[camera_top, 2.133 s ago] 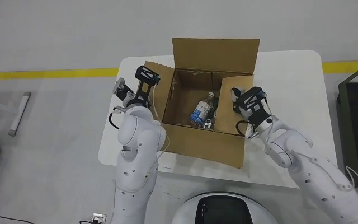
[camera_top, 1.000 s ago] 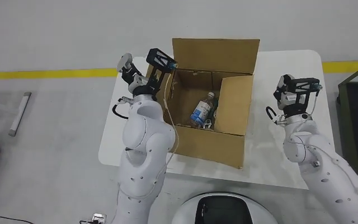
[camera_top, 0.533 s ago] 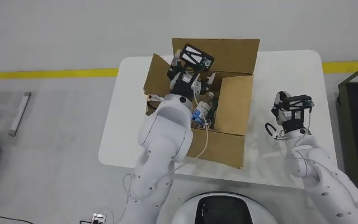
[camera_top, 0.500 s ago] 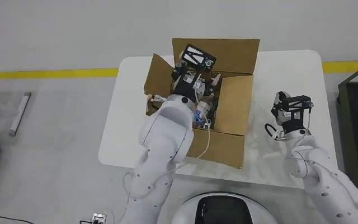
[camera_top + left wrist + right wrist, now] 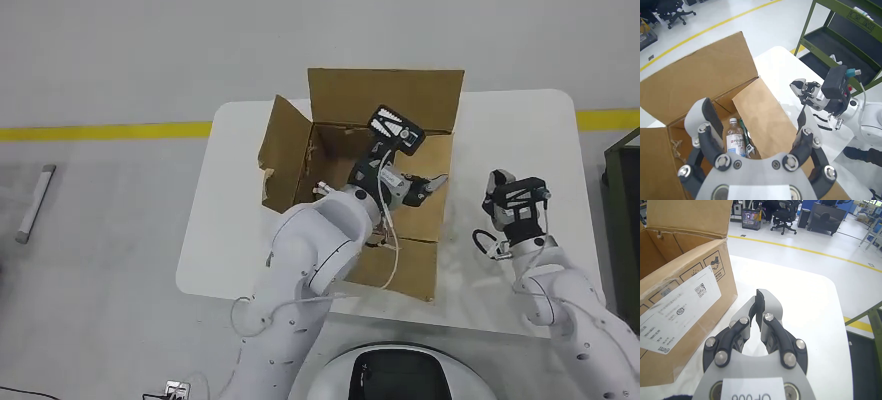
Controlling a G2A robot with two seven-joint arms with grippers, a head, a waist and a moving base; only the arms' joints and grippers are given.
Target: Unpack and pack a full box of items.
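Top view: box (image 5: 385,95) sitting mid-frame on white table (image 5: 240,200). L gripper (image 5: 418,190) hanging over its right flap, R gripper (image 5: 513,195) hovering at frame right, off the box.

L wrist view: L gripper jaws standing wide apart w/ nothing between. Bottle (image 5: 734,136) and wrench (image 5: 746,138) lying (side by side) on box floor.

R wrist view: R gripper jaws pressing together, empty, above table just beside box.

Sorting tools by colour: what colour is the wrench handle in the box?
The wrench handle is green, clearest in the left wrist view.

One box (image 5: 385,100), one bottle (image 5: 735,139), one wrench (image 5: 748,146), two pincers (image 5: 753,113) (image 5: 757,302).
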